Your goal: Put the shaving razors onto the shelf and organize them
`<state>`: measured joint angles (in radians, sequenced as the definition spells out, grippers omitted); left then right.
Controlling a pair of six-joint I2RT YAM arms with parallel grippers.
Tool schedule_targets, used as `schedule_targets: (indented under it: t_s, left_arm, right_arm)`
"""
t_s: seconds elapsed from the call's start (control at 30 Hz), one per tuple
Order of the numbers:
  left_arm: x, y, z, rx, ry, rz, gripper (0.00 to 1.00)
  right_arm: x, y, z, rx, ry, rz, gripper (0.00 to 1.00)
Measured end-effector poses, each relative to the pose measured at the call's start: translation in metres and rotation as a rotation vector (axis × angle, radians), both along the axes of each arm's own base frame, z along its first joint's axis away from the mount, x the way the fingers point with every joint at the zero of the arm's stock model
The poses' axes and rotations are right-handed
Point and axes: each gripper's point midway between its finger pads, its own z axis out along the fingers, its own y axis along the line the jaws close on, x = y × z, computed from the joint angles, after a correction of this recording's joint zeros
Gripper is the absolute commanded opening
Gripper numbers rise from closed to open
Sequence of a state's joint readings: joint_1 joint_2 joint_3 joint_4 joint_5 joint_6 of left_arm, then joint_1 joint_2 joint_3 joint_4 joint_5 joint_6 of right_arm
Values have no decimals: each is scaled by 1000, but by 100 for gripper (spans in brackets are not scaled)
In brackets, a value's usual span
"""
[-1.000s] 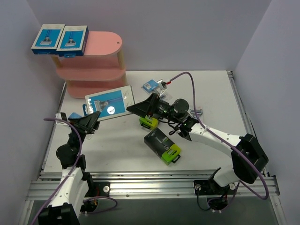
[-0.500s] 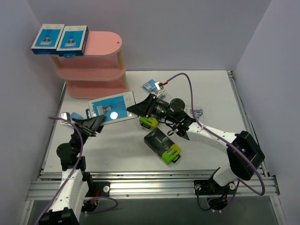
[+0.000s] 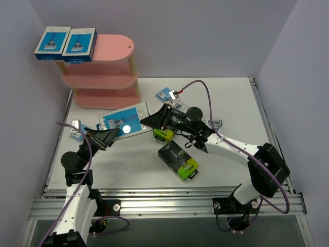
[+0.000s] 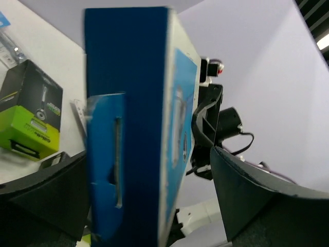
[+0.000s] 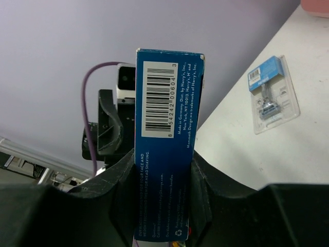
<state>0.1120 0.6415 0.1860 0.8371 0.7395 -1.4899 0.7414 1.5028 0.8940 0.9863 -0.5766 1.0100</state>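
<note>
Right gripper (image 5: 163, 177): clenched on one end of a flat blue-and-white razor box (image 5: 167, 92), with a finger pressed against each broad face.

Left gripper (image 4: 151, 203): released. The jaws are spread wide around the opposite end of the box, with a gap showing at one finger.

The box spans between the two grippers, in front of the pink shelf (image 3: 110, 51). A pair of blue boxes (image 3: 66, 43) lies on the shelf's top board.

One black box (image 3: 163, 134) lies just beneath the right gripper. A second black box (image 3: 178, 160) lies nearer the arm bases.

Blue razor box (image 3: 123, 119) near pink shelf (image 3: 115, 46)
</note>
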Motion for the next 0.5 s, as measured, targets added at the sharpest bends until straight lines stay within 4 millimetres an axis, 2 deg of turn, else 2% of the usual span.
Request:
schedule_targets:
  t_s: [0.17,0.33,0.5]
  left_arm:
    - [0,-7,1,118,-24,-30,94]
    - [2,-11,-8,216,-14,-43,94]
    - [3,-14,-7,293,-31,-57,97]
  right_arm:
    - [17,-20,-12,-39,43,5,0]
    - [32,-41,-8,-69,42,4,0]
    - [39,-48,2,-103,12,23,0]
